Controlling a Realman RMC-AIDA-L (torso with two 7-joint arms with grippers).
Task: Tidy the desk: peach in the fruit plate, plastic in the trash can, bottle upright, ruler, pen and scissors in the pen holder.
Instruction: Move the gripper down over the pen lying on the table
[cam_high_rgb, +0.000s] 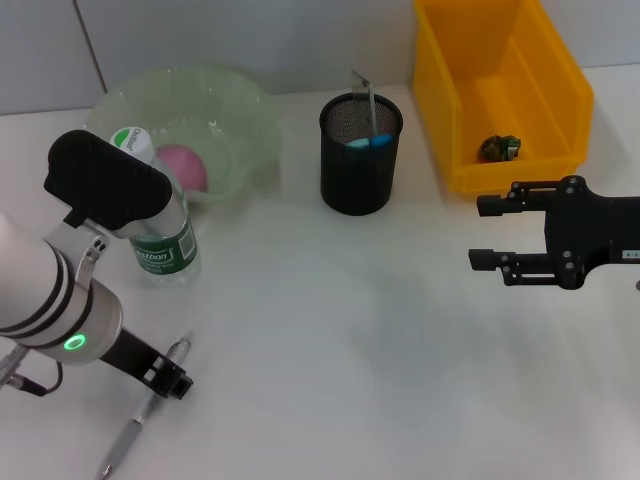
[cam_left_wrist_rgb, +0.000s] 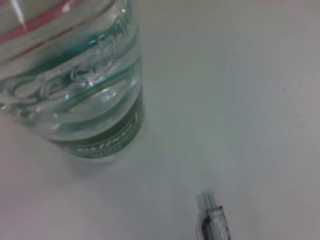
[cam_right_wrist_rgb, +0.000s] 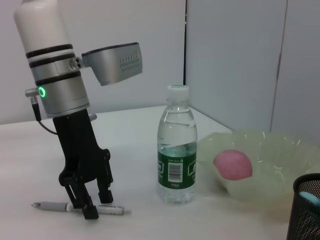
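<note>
A silver pen (cam_high_rgb: 133, 432) lies on the white desk at the front left; it also shows in the right wrist view (cam_right_wrist_rgb: 50, 205) and the left wrist view (cam_left_wrist_rgb: 216, 225). My left gripper (cam_high_rgb: 168, 378) is down at the desk, open, with its fingers on either side of the pen (cam_right_wrist_rgb: 95, 205). A clear bottle (cam_high_rgb: 162, 238) stands upright just behind it. A pink peach (cam_high_rgb: 181, 166) lies in the green fruit plate (cam_high_rgb: 245, 110). The black mesh pen holder (cam_high_rgb: 360, 190) holds a ruler and blue-handled scissors. Green plastic (cam_high_rgb: 500, 148) lies in the yellow bin (cam_high_rgb: 560, 90). My right gripper (cam_high_rgb: 488, 233) is open and empty at the right.
The bottle (cam_right_wrist_rgb: 176, 150) stands close to the left arm and the fruit plate (cam_right_wrist_rgb: 280, 150). The yellow bin sits at the back right, behind the right gripper. No desk edge shows near the pen at the front left.
</note>
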